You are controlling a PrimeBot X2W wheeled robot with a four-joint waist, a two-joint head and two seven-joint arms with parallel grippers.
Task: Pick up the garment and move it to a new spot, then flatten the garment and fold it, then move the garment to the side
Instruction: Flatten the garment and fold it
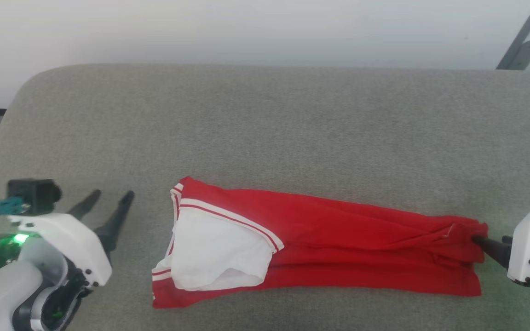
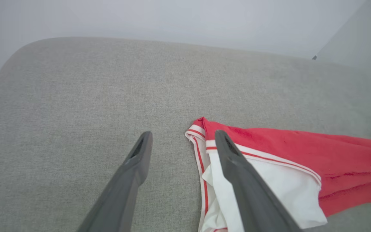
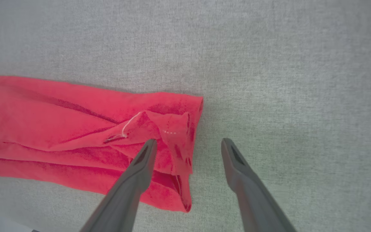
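Your left gripper (image 1: 113, 194) stands jaws wide and empty, just beside the sleeve end of the red jersey (image 1: 338, 230). Your right gripper (image 3: 188, 141), equally spread and empty, has one finger over the hem end. The red jersey lies folded in a long band on the grey cushion (image 1: 265, 115), a gripper at each end, probably staged for the sideways move.

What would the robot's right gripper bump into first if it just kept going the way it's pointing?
Probably the garment: the open right gripper points at its red end, one finger over the cloth. Its height above the grey cushion is unclear.
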